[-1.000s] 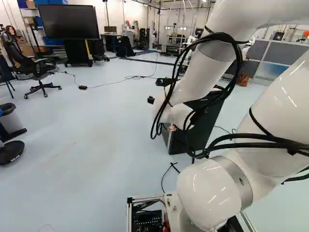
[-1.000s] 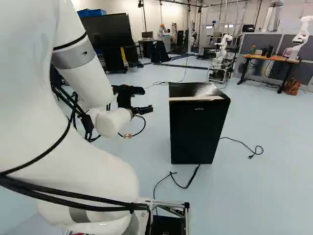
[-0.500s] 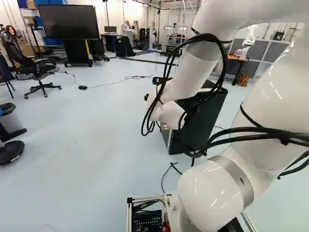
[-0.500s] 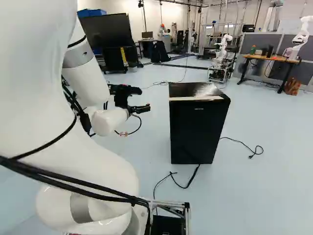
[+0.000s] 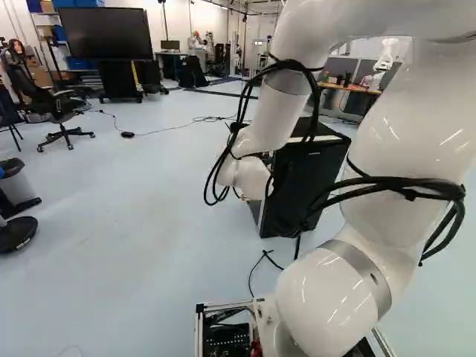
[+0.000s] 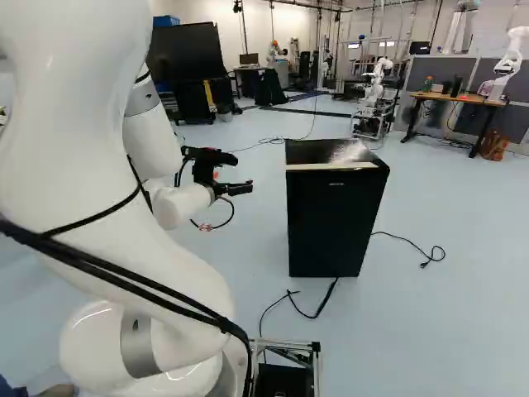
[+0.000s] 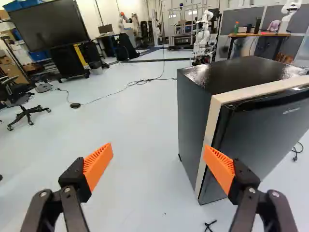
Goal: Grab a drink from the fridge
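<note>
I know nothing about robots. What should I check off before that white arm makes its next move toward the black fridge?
1. Black, orange-padded gripper open and empty: ok.
2. Black box-shaped fridge upright on the pale floor: ok.
3. Gripper aimed squarely at the fridge's black front door: not ok, it seems to point largely past the fridge's side.
4. Door open for reaching in: not ok, it is shut.
5. A drink inside: cannot tell, the closed door hides the interior.
</note>
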You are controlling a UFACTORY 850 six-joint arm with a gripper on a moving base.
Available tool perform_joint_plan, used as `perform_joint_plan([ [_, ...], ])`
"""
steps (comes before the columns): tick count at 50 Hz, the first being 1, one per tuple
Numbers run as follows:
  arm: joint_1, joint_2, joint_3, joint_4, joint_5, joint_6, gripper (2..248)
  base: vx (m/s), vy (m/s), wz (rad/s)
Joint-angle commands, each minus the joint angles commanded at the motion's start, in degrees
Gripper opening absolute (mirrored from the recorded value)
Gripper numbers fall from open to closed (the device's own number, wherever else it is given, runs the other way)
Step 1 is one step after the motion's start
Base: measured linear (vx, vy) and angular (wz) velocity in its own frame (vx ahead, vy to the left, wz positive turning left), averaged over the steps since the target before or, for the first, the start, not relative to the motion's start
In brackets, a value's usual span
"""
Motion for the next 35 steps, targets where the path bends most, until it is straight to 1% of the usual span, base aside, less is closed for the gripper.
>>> perform_joint_plan([
  [35, -1.1, -9.8, -4.9, 12.8, 1.8, 0.0, 247, 0.0, 0.0, 0.0],
])
